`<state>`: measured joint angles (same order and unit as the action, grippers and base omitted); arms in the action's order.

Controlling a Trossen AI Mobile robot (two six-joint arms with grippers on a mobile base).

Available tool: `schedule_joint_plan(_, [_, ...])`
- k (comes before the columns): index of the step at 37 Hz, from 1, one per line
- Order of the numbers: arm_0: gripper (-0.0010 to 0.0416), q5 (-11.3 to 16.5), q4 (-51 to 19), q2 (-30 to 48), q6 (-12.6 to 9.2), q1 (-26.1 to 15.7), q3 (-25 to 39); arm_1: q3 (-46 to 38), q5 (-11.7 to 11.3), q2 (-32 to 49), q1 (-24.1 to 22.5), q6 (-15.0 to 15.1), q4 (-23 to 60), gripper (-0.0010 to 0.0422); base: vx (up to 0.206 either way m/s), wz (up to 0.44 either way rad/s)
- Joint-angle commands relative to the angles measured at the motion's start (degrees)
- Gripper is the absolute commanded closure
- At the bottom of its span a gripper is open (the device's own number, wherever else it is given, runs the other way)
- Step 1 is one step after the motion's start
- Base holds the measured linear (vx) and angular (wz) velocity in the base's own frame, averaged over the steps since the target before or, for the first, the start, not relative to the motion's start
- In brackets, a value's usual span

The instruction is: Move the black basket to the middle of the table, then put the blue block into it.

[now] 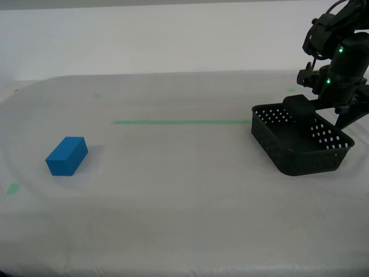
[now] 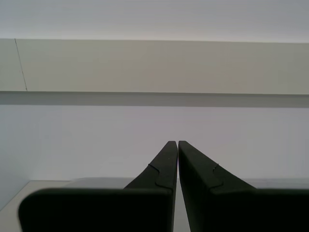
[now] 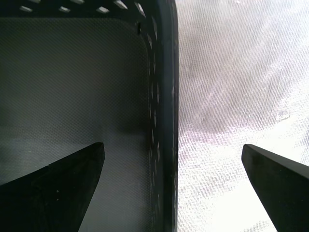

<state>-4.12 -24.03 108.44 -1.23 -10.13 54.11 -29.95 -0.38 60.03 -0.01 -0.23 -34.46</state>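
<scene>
One black basket [image 1: 300, 141], perforated walls, at the exterior view's right on the table [image 1: 173, 202]. One blue block [image 1: 67, 155] sits well apart. First gripper [image 3: 171, 174] spread, straddling basket wall; second gripper [image 2: 175, 145] pressed together, empty.

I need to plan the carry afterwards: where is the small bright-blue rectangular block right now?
The small bright-blue rectangular block lies on the cloth-covered table at the exterior view's left, far from the perforated black plastic basket.
</scene>
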Motion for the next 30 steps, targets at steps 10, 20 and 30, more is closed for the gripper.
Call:
schedule_joint_plan(10, [0.0055, -0.26, 0.59, 0.04, -0.5, -0.04, -0.57, -0.02, -0.02, -0.02, -0.02, 0.09, -0.33, 0.0412, 0.0, 0.0])
schedule_joint_plan(20, [0.0164, 2.08, 0.46, 0.04, -0.9, -0.04, -0.57, -0.02, -0.04, 0.0, -0.02, 0.09, -0.31, 0.0412, 0.0, 0.0])
schedule_joint_plan(30, [0.036, 2.14, 0.11, 0.02, -1.4, -0.04, -0.57, -0.02, -0.04, 0.0, -0.02, 0.09, -0.33, 0.0412, 0.0, 0.0])
